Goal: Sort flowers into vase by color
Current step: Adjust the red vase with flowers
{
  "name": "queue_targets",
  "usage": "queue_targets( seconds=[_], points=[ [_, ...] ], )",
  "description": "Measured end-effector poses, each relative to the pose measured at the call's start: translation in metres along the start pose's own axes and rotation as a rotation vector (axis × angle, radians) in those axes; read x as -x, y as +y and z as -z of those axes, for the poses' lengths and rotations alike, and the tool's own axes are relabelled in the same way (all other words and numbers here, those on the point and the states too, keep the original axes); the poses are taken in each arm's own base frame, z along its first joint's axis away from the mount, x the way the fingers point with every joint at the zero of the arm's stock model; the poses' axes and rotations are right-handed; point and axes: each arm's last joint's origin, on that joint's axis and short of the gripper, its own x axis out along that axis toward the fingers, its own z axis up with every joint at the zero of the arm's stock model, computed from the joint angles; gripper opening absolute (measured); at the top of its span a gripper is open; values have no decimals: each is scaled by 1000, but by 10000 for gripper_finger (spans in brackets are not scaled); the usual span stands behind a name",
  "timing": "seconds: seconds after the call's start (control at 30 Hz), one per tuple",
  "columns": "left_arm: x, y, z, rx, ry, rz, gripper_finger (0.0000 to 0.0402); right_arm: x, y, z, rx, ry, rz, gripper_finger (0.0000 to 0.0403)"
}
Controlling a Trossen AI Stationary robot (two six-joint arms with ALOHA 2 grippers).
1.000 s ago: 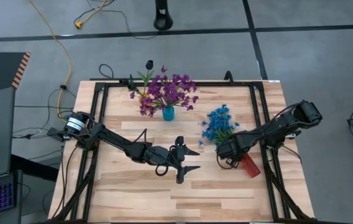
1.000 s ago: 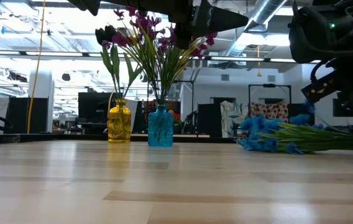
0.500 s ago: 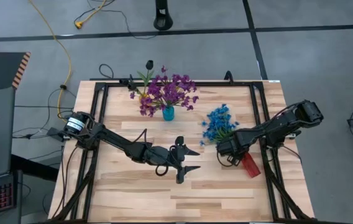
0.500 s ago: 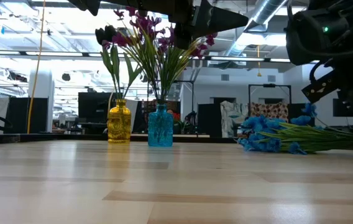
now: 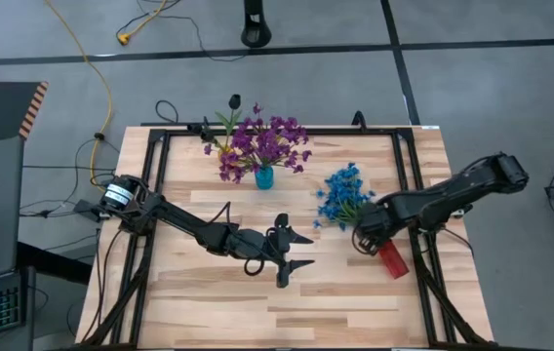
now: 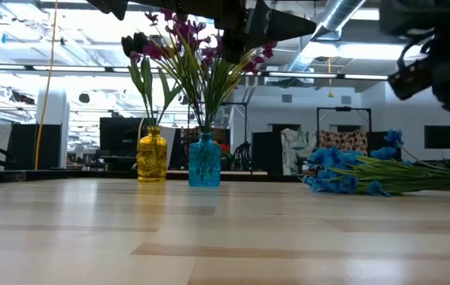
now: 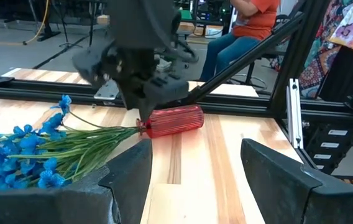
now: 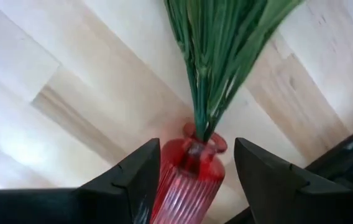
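The red vase (image 5: pixel 391 259) lies on its side near the right edge of the bench (image 5: pixel 355 302), with the stems of the blue flowers (image 5: pixel 341 192) already in its mouth and their blossoms fanned out flat on the wood towards the middle. The right end effector (image 8: pixel 192 171) hangs directly over the vase's neck, its two fingers spread to either side of the ribbed glass and gripping nothing. The step in hand looks like standing this vase upright: the fingers would do best to straddle the neck squarely, close just below the lip where the glass narrows, and tip it slowly so the loose stems slide deeper rather than spill out. The left end effector (image 5: pixel 292 257) waits near the bench's centre, fingers apart and empty. At the far edge the purple flowers (image 5: pixel 262 144) stand in the blue vase (image 5: pixel 264 177), and a dark bloom (image 6: pixel 136 43) rises from the yellow vase (image 6: pixel 151 155) just beside it.
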Motion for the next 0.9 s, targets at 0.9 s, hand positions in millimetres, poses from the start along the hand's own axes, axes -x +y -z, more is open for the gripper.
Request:
queue_targets(
  seconds=[0.9],
  points=[
    [0,0,3,14,31,-5,233,3,-2,15,-104,20,49,232]
  ],
)
